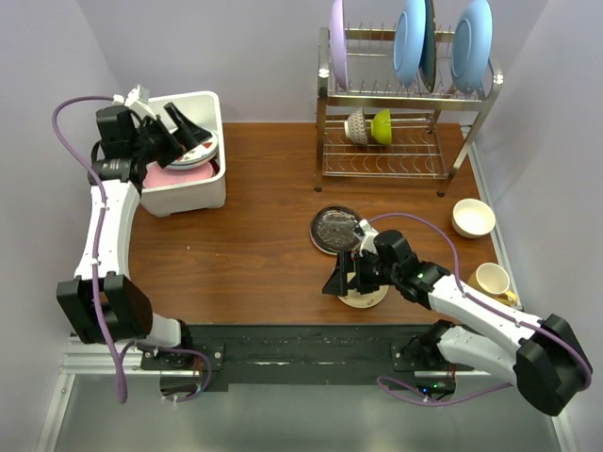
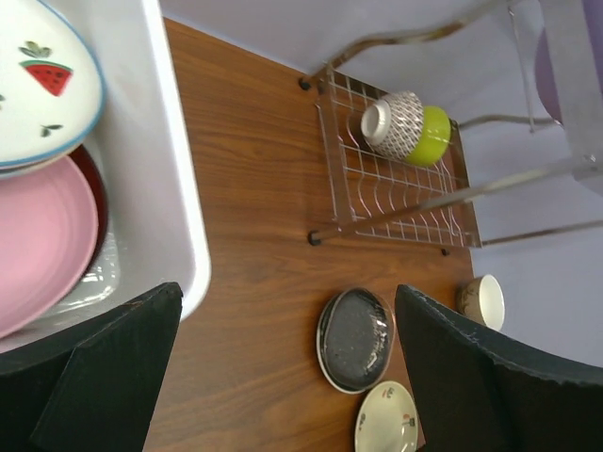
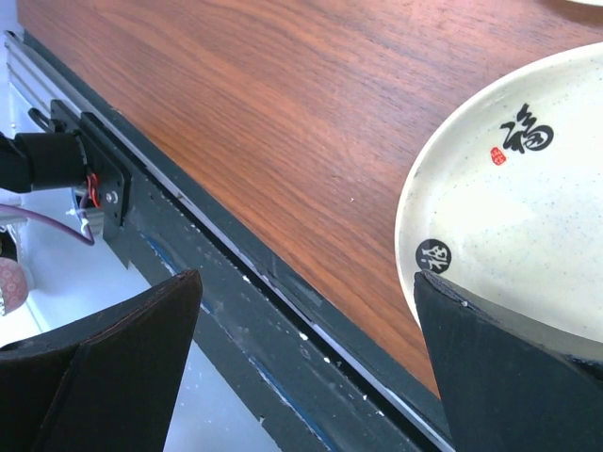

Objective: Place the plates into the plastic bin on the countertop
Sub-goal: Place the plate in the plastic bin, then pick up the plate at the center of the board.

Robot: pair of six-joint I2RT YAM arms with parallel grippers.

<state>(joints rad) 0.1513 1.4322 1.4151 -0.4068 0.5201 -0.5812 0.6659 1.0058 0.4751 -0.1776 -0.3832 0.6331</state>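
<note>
White bin (image 1: 184, 196), fruit plate (image 2: 38, 85) seemingly atop pink plate (image 2: 42, 235), dark plate (image 1: 334, 229), yellowish plate (image 2: 386, 421), on countertop (image 1: 254, 235)

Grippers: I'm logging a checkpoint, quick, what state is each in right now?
Left gripper: open, empty, over the bin edge.
Right gripper: open, holding nothing, at the small plate rim.

Left arm (image 1: 106, 226), right arm (image 1: 471, 306): white link shells, bulky black joint housings. Lilac cable (image 1: 68, 132) looped along each arm. Left gripper (image 2: 287, 292), right gripper (image 3: 306, 278): matte black wedge-shaped fingers (image 2: 94, 377), edges scuffed pale. Black base plate (image 1: 301, 350) on silver rail (image 1: 80, 358) under both arm bases
</note>
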